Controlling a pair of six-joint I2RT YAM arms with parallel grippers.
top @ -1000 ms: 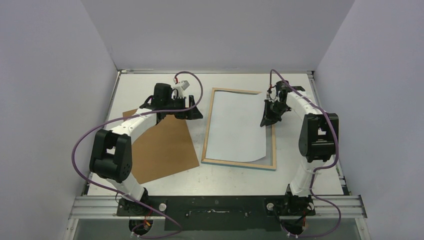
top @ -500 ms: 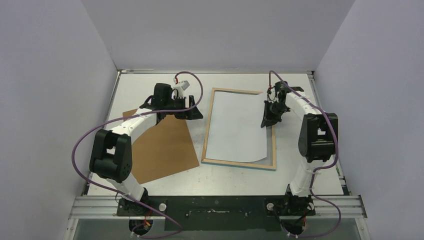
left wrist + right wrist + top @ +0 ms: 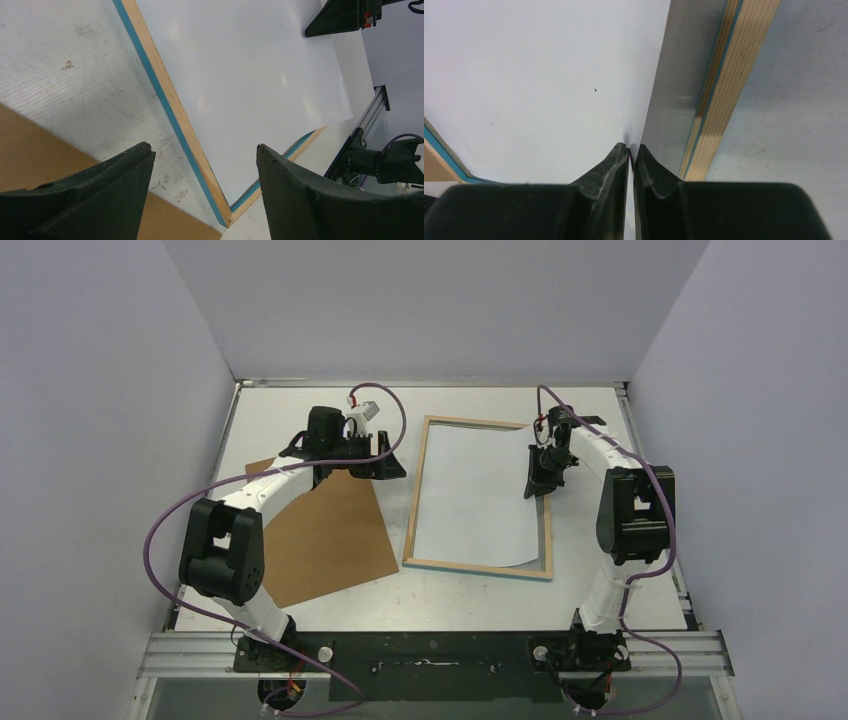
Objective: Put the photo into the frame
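The photo [image 3: 470, 490] lies white back up inside the frame [image 3: 417, 490], which rests face down with its wood-coloured back edges showing and a turquoise side [image 3: 170, 107]. My right gripper [image 3: 537, 483] is shut on the photo's right edge [image 3: 534, 75], fingertips [image 3: 630, 147] pinching the sheet just above the clear pane [image 3: 679, 85] beside the frame's right rail [image 3: 724, 90]. The photo's near right corner curls slightly. My left gripper [image 3: 390, 465] hovers open left of the frame, with the frame's corner between its fingers [image 3: 200, 150] in view, holding nothing.
A plain brown backing board [image 3: 320, 540] lies flat under the left arm, left of the frame. The table's raised metal rails run along the near edge [image 3: 430, 650] and right side [image 3: 650, 440]. White walls enclose the table on three sides.
The right gripper has nudged slightly to the right with the photo's edge, shifting the sheet toward the frame's right rail. The left arm has not moved.
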